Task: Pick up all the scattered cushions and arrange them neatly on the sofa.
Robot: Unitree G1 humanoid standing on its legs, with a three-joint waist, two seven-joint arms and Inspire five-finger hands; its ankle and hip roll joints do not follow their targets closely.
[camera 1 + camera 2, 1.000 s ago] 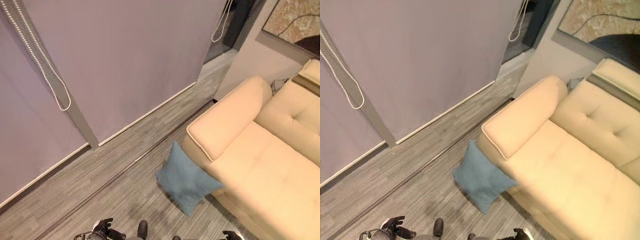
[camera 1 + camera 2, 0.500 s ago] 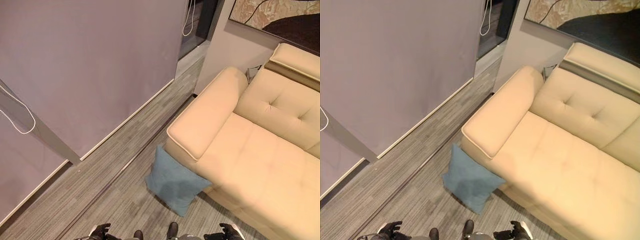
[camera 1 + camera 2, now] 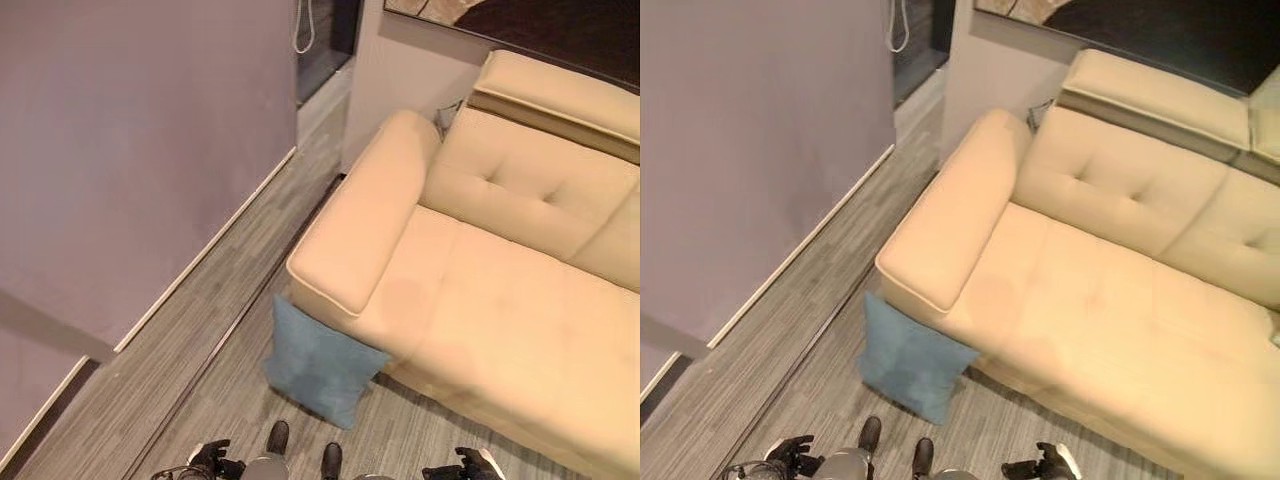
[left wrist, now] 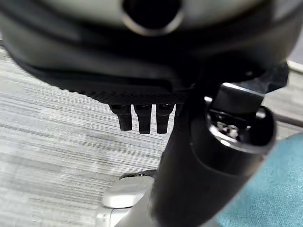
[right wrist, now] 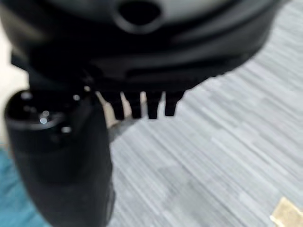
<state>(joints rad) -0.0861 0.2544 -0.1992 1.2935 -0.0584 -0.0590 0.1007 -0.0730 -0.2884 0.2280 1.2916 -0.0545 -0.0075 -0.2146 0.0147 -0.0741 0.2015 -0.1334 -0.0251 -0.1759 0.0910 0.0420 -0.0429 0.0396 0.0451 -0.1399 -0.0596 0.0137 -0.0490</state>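
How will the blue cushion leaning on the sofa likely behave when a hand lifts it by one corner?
The cushion looks plump and fabric-covered, so it is probably light and would sag rather than stay flat. It stands tilted against the sofa base, so a push may tip it flat on the floor. Cloth should grip well, not slip.

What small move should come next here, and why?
Probably lower both hands toward the square blue fabric cushion. It stands on the grey floor, leaning against the cream leather sofa below its armrest. The left hand and right hand hang low and open, holding nothing.
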